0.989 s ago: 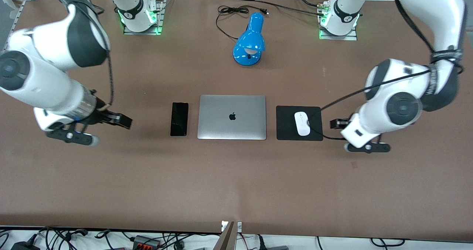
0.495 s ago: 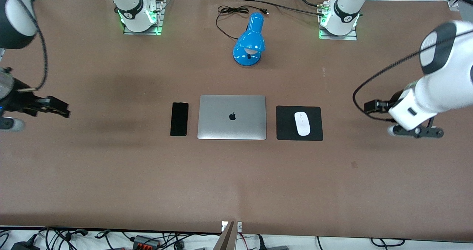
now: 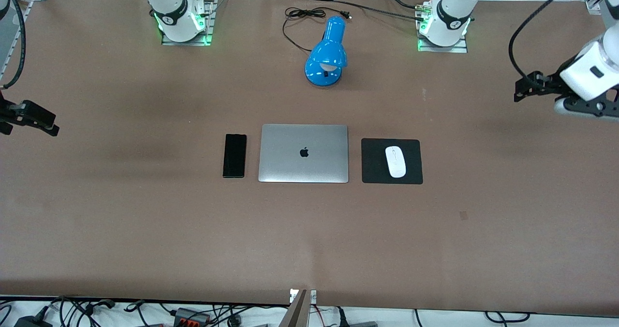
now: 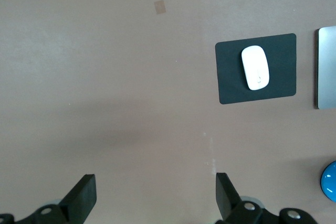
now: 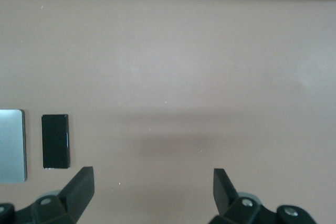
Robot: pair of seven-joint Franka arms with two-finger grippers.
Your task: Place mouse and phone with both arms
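Note:
The white mouse (image 3: 395,161) lies on a square black mat (image 3: 372,172) beside the closed silver laptop (image 3: 303,153), toward the left arm's end. The black phone (image 3: 234,155) lies flat beside the laptop toward the right arm's end. My left gripper (image 3: 526,87) is open and empty above bare table near the left arm's end, well apart from the mouse. My right gripper (image 3: 38,120) is open and empty at the right arm's end, well apart from the phone. The left wrist view shows the left gripper (image 4: 156,198) and the mouse (image 4: 255,67). The right wrist view shows the right gripper (image 5: 154,192) and the phone (image 5: 55,141).
A blue desk lamp (image 3: 328,53) with a black cord lies farther from the front camera than the laptop, between the two arm bases. A small dark mark (image 3: 464,215) is on the brown tabletop (image 3: 309,240), nearer the camera than the mat.
Both arms have drawn back from the middle toward their own ends of the table and risen. The mouse, phone and laptop have not moved.

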